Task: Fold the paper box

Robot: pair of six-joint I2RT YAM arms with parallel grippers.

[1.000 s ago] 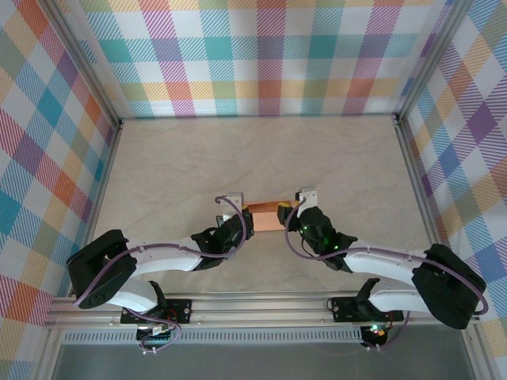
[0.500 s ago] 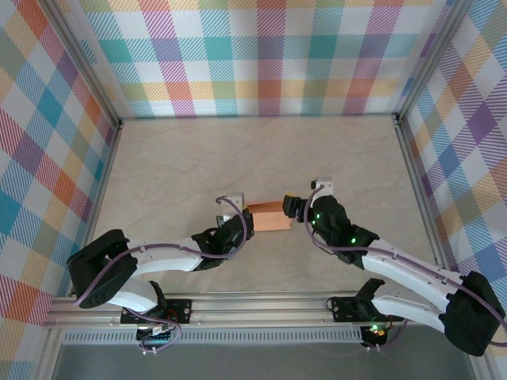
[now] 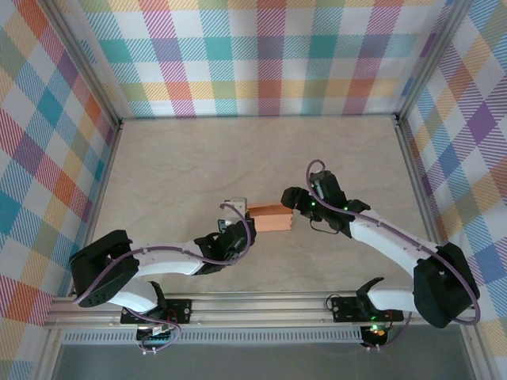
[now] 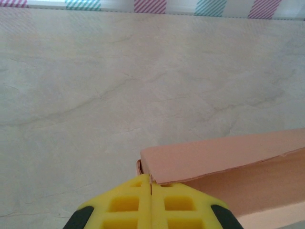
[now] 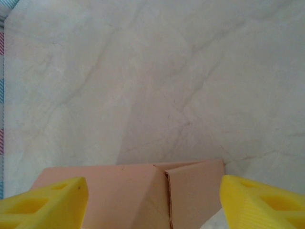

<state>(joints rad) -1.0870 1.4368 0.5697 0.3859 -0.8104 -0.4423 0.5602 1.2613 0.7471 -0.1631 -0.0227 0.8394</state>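
**Paper box, mid-fold.** The salmon-orange paper box (image 3: 273, 218) is held up above the middle of the marble-patterned table (image 3: 174, 166), its long side running left to right. The left wrist view shows an upper panel over an open hollow; the frame edges cut off its right end and lower wall. The left gripper (image 4: 150, 183) is closed, its yellow pads pinching the box's left corner. The right gripper (image 5: 153, 181) stands open, its fingers (image 5: 259, 200) straddling the box's right end, the right finger clear of the cardboard. Contact at the other finger cannot be made out. A second ago the right arm was already stretched toward the box; it still reaches in from the right.
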